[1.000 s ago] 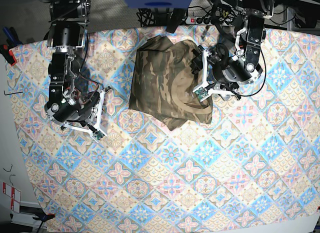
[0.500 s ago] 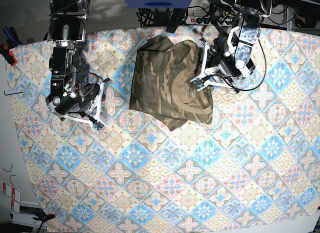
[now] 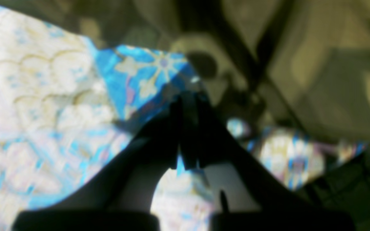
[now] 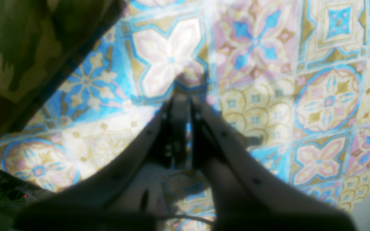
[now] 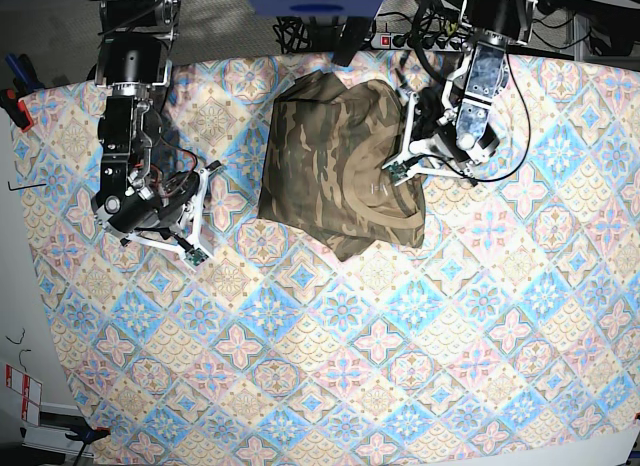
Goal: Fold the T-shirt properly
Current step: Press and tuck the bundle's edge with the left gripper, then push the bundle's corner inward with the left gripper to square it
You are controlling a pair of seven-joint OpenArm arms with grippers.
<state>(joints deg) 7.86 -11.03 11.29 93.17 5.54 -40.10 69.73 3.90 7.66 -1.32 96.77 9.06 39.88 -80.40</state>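
Both my grippers are clenched: left gripper on the T-shirt edge, right gripper empty over the tablecloth.

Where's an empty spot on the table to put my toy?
The whole near half of the tablecloth, below the shirt, is bare. It's crowded up top: the left claw sits at the shirt's edge, the right claw beside it.
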